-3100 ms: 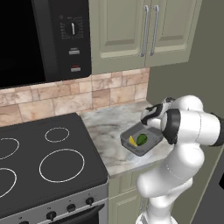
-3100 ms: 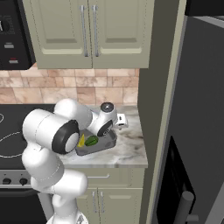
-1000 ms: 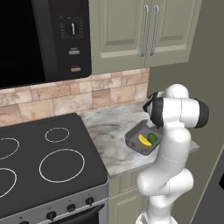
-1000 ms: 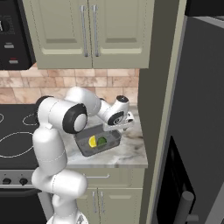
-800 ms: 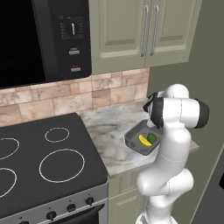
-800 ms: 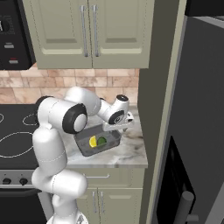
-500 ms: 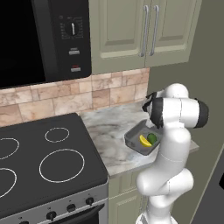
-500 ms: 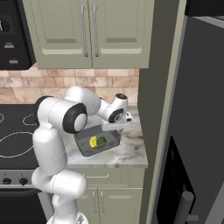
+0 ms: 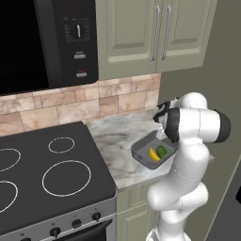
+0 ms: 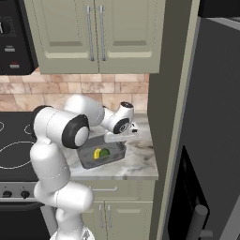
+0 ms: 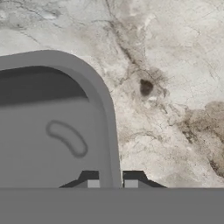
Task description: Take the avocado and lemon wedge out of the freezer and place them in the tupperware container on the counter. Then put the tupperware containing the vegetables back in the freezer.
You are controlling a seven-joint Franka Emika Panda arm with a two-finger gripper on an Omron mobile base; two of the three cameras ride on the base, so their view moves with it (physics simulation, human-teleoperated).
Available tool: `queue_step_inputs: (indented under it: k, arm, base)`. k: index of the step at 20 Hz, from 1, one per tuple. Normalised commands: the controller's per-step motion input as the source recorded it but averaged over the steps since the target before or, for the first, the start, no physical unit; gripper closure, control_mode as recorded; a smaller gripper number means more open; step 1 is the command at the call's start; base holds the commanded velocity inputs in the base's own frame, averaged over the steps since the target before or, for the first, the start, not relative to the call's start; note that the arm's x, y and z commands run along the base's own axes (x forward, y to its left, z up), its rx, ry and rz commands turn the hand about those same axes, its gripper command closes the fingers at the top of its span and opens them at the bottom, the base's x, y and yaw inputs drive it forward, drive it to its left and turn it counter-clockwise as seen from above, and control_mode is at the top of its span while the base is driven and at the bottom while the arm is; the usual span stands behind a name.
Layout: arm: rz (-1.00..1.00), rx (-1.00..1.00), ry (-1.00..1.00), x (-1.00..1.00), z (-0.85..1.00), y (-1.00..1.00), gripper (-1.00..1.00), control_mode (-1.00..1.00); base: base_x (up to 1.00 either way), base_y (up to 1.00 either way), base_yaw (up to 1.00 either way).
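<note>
The shallow dark-grey rectangular tupperware container [image 9: 143, 149] sits on the marbled grey-beige stone counter [image 9: 115, 141], close to the counter's front edge and to the right of the black glass stovetop [image 9: 47, 174]. Inside it lie the small yellow lemon wedge [image 9: 153, 154] and the small round dark-green avocado [image 9: 162, 151], side by side and touching or very nearly so; the wedge is on the stovetop side.

The white arm's two-finger gripper [image 11: 111, 183] is lowered onto the container's rim at the side away from the stovetop. In the hand view the two dark fingertips [image 11: 89, 180] stand on either side of the rounded grey rim [image 11: 107, 118], one over the tray's interior and one over the stone, drawn in tight against the wall between them. The gripper is clamped on the container's rim.

In the right base view the tall grey freezer [image 10: 211, 140] stands immediately right of the counter, with olive-green wall cabinets [image 10: 98, 33] above.
</note>
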Motion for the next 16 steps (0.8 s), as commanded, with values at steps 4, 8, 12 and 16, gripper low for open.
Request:
queue_step_inputs:
  k: [4, 8, 12, 16]
  arm:
    - [-0.08, 0.0, -0.11, -0.74, 0.0, 0.17, 1.0, -1.0]
    - [-0.29, 0.01, -0.11, -0.72, 0.28, 0.03, 1.0, -1.0]
    - [-0.57, 0.07, -0.02, -0.63, 0.42, 0.0, 1.0, -1.0]
    - [-0.67, 0.15, 0.0, -0.49, 0.74, 0.0, 1.0, -1.0]
  base:
    - [0.0, 0.0, 0.0]
    - [0.0, 0.0, 0.0]
    - [0.0, 0.0, 0.0]
    - [0.0, 0.0, 0.0]
